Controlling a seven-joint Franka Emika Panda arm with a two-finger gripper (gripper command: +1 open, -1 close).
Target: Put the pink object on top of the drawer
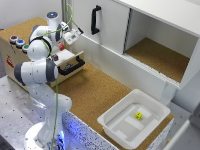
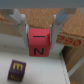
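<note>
In the wrist view the pink object (image 2: 39,46) is a small reddish-pink cube with a dark letter on its face. My gripper (image 2: 40,36) is shut on it, with one finger (image 2: 23,27) against each side. Behind it lie the cork-brown top (image 2: 40,15) and a wooden edge with red marks (image 2: 71,43) of the drawer unit. In the exterior view my gripper (image 1: 71,36) hangs over the drawer unit (image 1: 22,27), above its pulled-out drawer with the black bar handle (image 1: 75,65). The cube is just visible there between the fingers.
A purple cube with a yellow letter (image 2: 17,70) lies on the pale surface below the gripper. Round coloured buttons (image 1: 17,41) sit on the unit's side. A white bin (image 1: 117,127) holds a small yellow object (image 1: 138,115). A large white cabinet with a black handle (image 1: 95,20) stands behind.
</note>
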